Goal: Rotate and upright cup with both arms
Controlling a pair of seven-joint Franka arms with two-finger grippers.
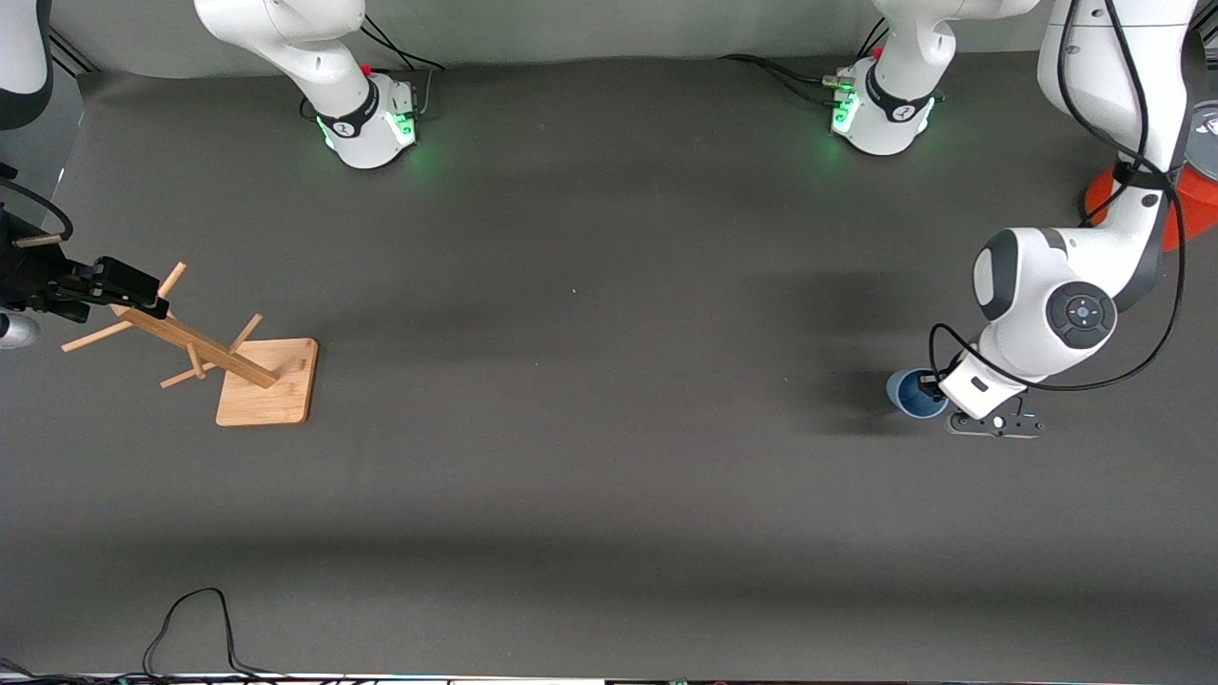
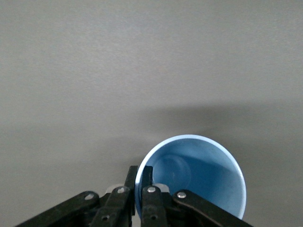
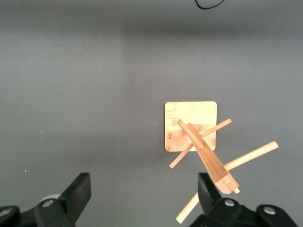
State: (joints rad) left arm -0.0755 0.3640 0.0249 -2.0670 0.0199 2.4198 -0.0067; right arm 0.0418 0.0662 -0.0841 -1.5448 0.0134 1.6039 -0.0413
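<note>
Black cable (image 1: 190, 628) loops along the front edge of the dark grey table (image 1: 590, 476), nearest the camera. Two white jointed robot arms work over that surface. Toward the right arm's end stands a pale wooden peg rack on a square base (image 1: 257, 376), its pegs fanning out from a central post. A large orange-red can (image 1: 1189, 205) sits at the left arm's end, partly hidden by the left arm (image 1: 1075, 285). Nearer the camera than the can, the small pale-blue handleless cup (image 1: 915, 392) is held upright above the table, mouth up, darker blue inside. The left gripper (image 2: 138, 189) has its black fingers (image 2: 147, 176) clenched on the cup's rim, one inside and one outside the wall. The right gripper (image 3: 142, 191) waits above the rack, its fingers (image 3: 80, 189) spread wide and holding nothing.
</note>
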